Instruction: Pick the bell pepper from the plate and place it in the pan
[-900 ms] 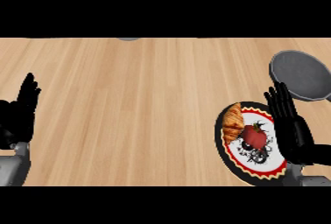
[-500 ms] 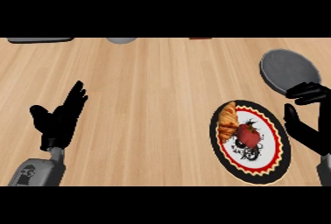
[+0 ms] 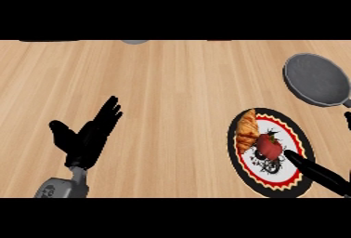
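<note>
Head view: on the left, the left robot hand (image 3: 87, 139) is hovering over the pale wood-grain bench (image 3: 171, 83), fingers straight and spread. Further right, the glossy red bell pepper (image 3: 269, 146) is sitting on the patterned round plate (image 3: 299, 139) beside a flaky croissant (image 3: 247, 132). The right robot hand (image 3: 316, 173) is reaching in, fingers looking straight, nothing gripped yet. Next it needs to curl around the pepper, then carry it to the dull grey pan (image 3: 316, 79).

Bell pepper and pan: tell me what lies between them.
Head view: only the plate's rim and bare counter separate the bell pepper from the pan.
</note>
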Robot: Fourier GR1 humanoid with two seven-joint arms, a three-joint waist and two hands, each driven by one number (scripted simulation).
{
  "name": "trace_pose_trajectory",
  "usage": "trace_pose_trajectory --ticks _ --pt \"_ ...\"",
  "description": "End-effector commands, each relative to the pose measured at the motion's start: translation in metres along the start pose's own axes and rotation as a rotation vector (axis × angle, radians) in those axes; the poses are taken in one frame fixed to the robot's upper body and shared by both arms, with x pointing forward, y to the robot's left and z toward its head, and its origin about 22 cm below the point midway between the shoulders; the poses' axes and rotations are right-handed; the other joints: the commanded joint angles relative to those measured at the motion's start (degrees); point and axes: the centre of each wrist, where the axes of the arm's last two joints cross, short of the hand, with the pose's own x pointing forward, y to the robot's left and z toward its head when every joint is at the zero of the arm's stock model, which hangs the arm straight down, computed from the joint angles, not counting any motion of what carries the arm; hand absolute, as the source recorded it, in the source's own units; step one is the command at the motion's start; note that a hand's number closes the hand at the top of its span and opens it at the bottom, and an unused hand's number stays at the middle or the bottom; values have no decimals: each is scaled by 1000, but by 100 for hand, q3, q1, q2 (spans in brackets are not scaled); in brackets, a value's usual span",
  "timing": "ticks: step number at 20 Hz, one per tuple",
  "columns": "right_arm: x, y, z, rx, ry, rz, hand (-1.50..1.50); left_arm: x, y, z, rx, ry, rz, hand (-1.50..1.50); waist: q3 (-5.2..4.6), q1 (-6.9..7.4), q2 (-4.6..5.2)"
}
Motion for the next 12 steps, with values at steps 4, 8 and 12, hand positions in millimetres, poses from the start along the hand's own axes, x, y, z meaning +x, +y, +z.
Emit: trace_pose_trajectory --ticks 4,8,12 --pt "22 -30 54 365 95 441 -150 0 0 6 -23 10 9 0 -40 13 26" --pt "49 -48 75 500 232 657 -150 6 6 8 3 -10 -6 0 -60 -51 16" --pt "73 -39 78 622 342 778 -150 10 -8 8 -39 -7 4 0 -61 28 33"
